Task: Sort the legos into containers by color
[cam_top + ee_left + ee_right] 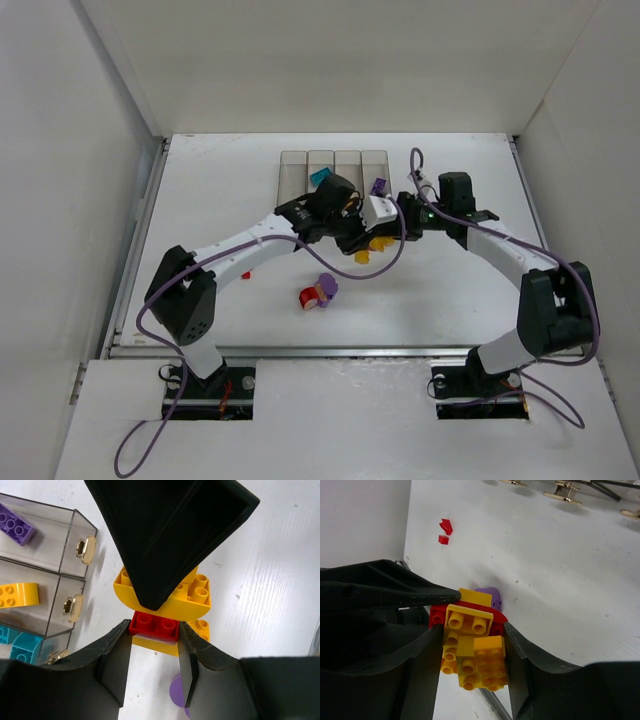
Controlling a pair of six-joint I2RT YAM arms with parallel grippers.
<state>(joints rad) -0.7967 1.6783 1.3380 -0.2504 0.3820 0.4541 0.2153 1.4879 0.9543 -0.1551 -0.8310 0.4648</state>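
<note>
Nearest, the two arms rise from their bases at the front edge of the white table (450, 300) and lean inward until their wrists meet over the middle of it.

Just short of that meeting point, a red piece joined to a purple one (318, 293) lies loose on the table. A couple of small red bits (245, 275) sit to its left, beside the left arm.

Next comes the mixed clump, which both grippers hold at once. The left gripper (154, 641) has its jaws drawn in narrow on the red brick (155, 624), a pad pressed against each side. That brick is stuck to the lower edge of the yellow clump (472, 662). The right gripper (472, 630) comes at it from the opposite side, its jaws set somewhat wider and clamped on the flanks of the yellow bricks. In the left wrist view, one black finger of the right gripper covers much of the clump's top. The clump is held well clear of the table.

Farthest back stand the containers (293, 175), four clear bins in a row, well apart from the loose pieces. The left wrist view shows a purple brick (15, 525) in one bin, a yellow piece (17, 595) in the next and teal bricks (20, 642) in the one after that
</note>
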